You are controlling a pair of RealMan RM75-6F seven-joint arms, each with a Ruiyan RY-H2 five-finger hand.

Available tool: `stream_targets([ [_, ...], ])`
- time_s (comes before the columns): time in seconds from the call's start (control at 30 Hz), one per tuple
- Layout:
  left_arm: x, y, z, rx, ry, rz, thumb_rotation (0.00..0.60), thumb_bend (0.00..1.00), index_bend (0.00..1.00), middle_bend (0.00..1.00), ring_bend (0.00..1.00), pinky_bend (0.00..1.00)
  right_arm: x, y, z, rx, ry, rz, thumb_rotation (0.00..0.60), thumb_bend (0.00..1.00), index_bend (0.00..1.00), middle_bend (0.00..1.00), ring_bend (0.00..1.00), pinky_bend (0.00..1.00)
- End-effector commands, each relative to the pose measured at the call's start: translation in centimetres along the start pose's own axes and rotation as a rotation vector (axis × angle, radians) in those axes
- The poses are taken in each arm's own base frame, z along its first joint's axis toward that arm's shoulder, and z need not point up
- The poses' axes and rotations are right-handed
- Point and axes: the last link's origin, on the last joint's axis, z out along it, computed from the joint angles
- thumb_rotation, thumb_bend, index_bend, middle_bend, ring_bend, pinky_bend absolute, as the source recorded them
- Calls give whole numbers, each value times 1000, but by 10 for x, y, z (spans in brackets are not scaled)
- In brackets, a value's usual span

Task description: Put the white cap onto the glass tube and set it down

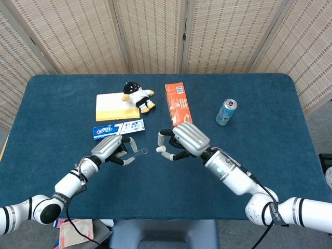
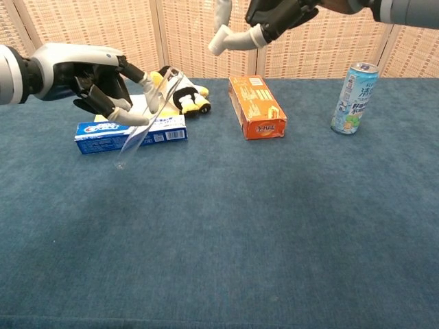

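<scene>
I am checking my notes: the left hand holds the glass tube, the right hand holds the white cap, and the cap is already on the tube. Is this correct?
Not entirely. The white cap is not yet on the glass tube: the chest view shows a gap between them. The left hand holds the tube, the right hand the cap.
</scene>
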Motion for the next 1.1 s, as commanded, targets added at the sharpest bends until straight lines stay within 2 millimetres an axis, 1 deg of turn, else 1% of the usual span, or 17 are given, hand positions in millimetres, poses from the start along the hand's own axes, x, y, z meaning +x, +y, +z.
stream_targets([
  [0.03,-1,4,0,-9,2,-3,600,427,593,1000,1000,1000,-3,-2,3,6,-6,-2,600,412,602,1000,1000,1000],
  [0.3,-8,12,0,-21,-18,-17,600,427,592,1000,1000,1000,-11,-6,9,15,-24,3,600,413,603,1000,1000,1000],
  [0.57,-11,17,1,-27,-24,-28,600,427,592,1000,1000,1000,-14,-6,10,14,-30,1,600,413,603,1000,1000,1000],
  [1.1,-14,16,1,-18,-36,-33,600,427,592,1000,1000,1000,-16,-5,8,8,-41,0,600,413,605,1000,1000,1000],
])
